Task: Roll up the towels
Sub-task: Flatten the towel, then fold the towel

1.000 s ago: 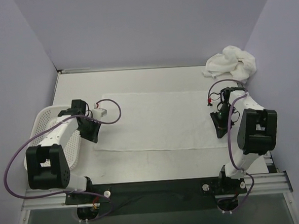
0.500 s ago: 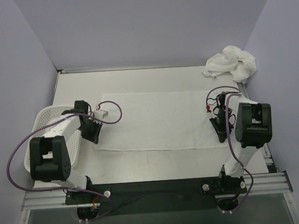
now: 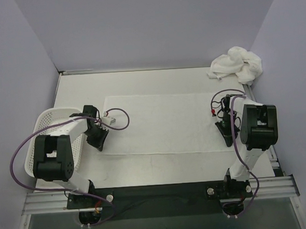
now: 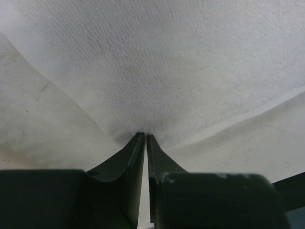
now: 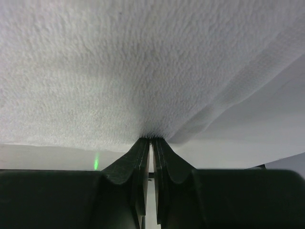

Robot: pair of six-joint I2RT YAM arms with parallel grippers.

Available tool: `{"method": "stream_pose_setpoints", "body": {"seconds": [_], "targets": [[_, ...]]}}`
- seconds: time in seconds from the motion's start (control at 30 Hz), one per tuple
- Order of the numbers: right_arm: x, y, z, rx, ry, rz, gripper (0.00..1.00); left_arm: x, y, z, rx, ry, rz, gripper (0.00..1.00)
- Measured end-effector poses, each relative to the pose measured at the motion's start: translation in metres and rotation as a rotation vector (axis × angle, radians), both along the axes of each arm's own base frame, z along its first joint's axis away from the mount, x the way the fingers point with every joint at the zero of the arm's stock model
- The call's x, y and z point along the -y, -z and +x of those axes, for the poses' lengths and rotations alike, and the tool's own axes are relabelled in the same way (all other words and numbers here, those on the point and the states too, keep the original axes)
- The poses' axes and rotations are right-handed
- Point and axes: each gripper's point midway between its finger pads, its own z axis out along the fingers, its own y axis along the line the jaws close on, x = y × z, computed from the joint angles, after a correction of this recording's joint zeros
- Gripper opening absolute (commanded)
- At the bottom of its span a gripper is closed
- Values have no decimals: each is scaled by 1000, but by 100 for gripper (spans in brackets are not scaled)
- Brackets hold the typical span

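Both the left gripper and right gripper clamp shut on the flat towel (plain from the wrists); only overhead shows the crumpled towel.

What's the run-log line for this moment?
left hand: shut on flat towel, left end | right hand: shut on flat towel, right end | crumpled towel: far-right corner | roll: not started

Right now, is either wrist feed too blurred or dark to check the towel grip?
No. Left wrist: towel weave sharp where the left gripper pinches it, foreground dark. Right wrist: pile crisp at the right gripper, one green glint. Top external: even, glare-free.
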Motion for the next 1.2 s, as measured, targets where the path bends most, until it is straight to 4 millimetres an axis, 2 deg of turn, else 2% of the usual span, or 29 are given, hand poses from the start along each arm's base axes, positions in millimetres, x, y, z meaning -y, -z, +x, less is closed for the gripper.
{"method": "stream_pose_setpoints", "body": {"seconds": [0.37, 0.43, 0.47, 0.57, 0.6, 0.63, 0.67, 0.7, 0.73, 0.77, 0.8, 0.83, 0.93, 1.03, 1.13, 1.17, 1.2], "targets": [[8, 0, -5, -33, -37, -49, 12, -10, 1, 0, 7, 17, 52, 18], [8, 0, -5, -35, -43, -54, 16, -9, 1, 0, 7, 17, 52, 18], [8, 0, -5, -37, -49, -55, 23, -9, 1, 0, 7, 18, 52, 18], [5, -1, -6, -43, -68, -47, 40, -8, 0, -1, 2, 25, 51, 31], [2, -1, -6, -45, -67, -28, 50, -8, -1, -2, -2, 28, 49, 36], [-1, -2, -5, -43, -62, -7, 54, -7, -2, -3, -6, 33, 43, 51], [-5, -3, -3, -36, -58, 17, 57, -6, -3, -2, -7, 43, 36, 56], [-11, -6, 4, -14, -51, 48, 68, -4, -6, -2, -9, 45, 27, 68], [-15, -11, 11, 12, -41, 75, 75, -2, -10, 1, -3, 52, 16, 71], [-19, -19, 20, 45, -38, 102, 84, 1, -16, 6, 7, 52, -1, 73], [-23, -28, 31, 92, -31, 130, 86, 4, -23, 13, 31, 54, -17, 75], [-27, -40, 44, 147, -32, 159, 86, 8, -32, 22, 62, 57, -34, 83], [-34, -84, 86, 338, -37, 223, 86, 20, -69, 58, 192, 64, -93, 86], [-31, -130, 122, 512, -36, 263, 85, 28, -106, 93, 334, 54, -144, 89], [-24, -163, 152, 646, -31, 276, 95, 30, -138, 128, 488, 30, -177, 93], [-23, -172, 159, 680, -31, 279, 96, 31, -147, 139, 539, 25, -185, 97], [-21, -181, 167, 714, -34, 280, 96, 31, -156, 151, 596, 22, -192, 97]]}}
